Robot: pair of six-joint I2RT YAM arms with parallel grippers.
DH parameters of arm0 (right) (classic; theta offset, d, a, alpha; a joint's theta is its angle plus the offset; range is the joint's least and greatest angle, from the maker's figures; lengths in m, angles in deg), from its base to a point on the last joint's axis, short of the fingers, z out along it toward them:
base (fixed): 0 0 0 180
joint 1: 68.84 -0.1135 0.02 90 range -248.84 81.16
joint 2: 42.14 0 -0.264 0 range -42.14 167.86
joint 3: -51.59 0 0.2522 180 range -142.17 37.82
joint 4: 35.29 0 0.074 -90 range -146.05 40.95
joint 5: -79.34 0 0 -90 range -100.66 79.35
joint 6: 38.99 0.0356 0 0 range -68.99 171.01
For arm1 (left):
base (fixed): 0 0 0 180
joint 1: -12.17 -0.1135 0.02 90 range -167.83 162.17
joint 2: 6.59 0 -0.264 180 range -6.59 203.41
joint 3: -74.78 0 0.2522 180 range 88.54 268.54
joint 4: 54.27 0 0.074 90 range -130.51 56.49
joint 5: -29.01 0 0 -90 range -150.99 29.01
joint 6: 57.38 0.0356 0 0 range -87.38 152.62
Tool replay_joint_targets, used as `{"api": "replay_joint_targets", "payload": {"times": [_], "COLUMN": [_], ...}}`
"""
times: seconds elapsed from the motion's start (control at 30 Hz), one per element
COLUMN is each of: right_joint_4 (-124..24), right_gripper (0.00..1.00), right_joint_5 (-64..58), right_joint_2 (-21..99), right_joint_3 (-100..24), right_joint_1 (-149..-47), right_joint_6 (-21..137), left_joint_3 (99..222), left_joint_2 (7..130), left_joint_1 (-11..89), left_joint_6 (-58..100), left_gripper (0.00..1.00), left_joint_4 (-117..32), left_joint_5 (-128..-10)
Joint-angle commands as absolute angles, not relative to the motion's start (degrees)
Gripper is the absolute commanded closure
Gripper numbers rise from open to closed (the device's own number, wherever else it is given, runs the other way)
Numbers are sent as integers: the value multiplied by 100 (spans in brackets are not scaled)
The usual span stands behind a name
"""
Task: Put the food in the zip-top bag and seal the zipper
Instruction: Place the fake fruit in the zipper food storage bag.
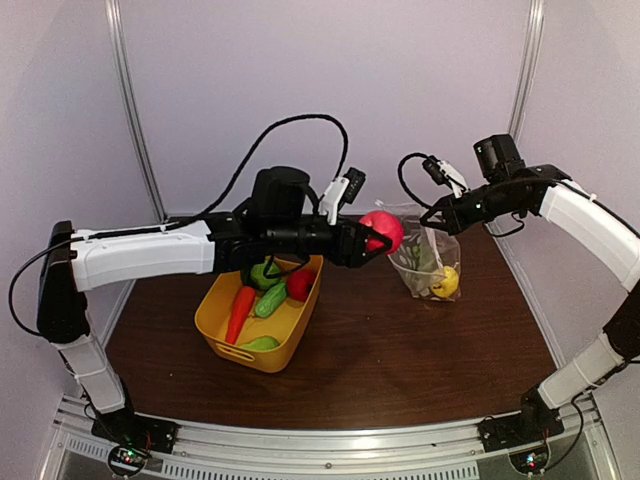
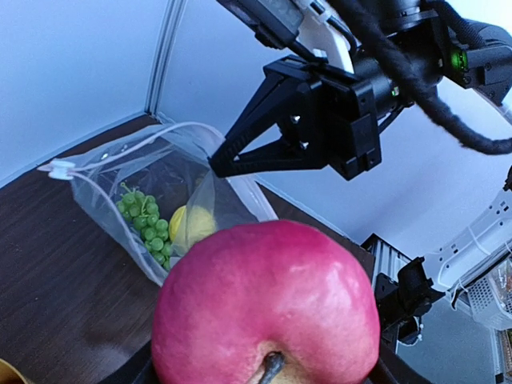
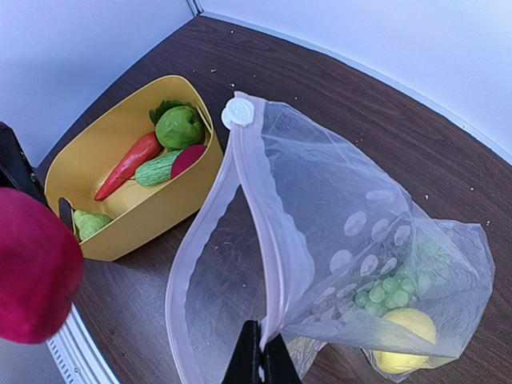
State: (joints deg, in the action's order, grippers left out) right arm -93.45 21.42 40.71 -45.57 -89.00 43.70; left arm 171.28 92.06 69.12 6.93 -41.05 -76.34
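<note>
On the dark worktop (image 1: 400, 350), nearest the arm bases and at seven o'clock from centre, stands the yellow tub (image 1: 292, 335). In it lie a red chili pepper, a cucumber (image 1: 270, 299), and a pear (image 1: 260, 343) at the near end. Farther back, the left fingers (image 1: 372, 238) are clamped around a red apple (image 2: 266, 308), held in the air off the tub's one o'clock corner. At four o'clock from the apple is the zip-top bag (image 1: 425, 262), bottom on the worktop, with a lemon (image 1: 446, 282) and grapes (image 3: 384, 292) inside. The right fingers (image 3: 258, 360) are pinched tight on its zipper (image 3: 268, 240), holding the mouth up and gaping towards the apple.
</note>
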Motion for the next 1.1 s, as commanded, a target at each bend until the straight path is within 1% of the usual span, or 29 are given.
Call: {"api": "replay_joint_targets", "payload": {"times": [0.0, 0.17, 0.27, 0.57, 0.63, 0.77, 0.87, 1.07], "right_joint_4": [-9437, -9494, -9477, -9419, -9439, -9407, -9365, -9352], "right_gripper": [100, 100, 100, 100, 100, 100, 100, 100], "right_joint_5": [2290, 2334, 2401, 2661, 2682, 2681, 2661, 2661], "right_joint_2": [3905, 3819, 3756, 3504, 3477, 3449, 3450, 3473], "right_joint_3": [-4734, -4734, -4635, -4524, -4539, -4511, -4478, -4490], "right_joint_1": [-8995, -9052, -9070, -9084, -9082, -9090, -9087, -9088], "right_joint_6": [4403, 4383, 4397, 4424, 4444, 4459, 4474, 4502], "left_joint_3": [17663, 17802, 17893, 18306, 18449, 18779, 19000, 19124], "left_joint_2": [9681, 9974, 10074, 10558, 10671, 10878, 10957, 10965], "left_joint_1": [7066, 7090, 7092, 7094, 7094, 7092, 7092, 7089], "left_joint_6": [366, 101, 63, -97, -146, -183, -171, -95], "left_gripper": [45, 47, 47, 46, 44, 35, 30, 25], "left_joint_4": [-4840, -4890, -4721, -4517, -4351, -3865, -3550, -3451], "left_joint_5": [-7713, -7444, -7235, -7094, -6995, -6742, -6585, -6641]}}
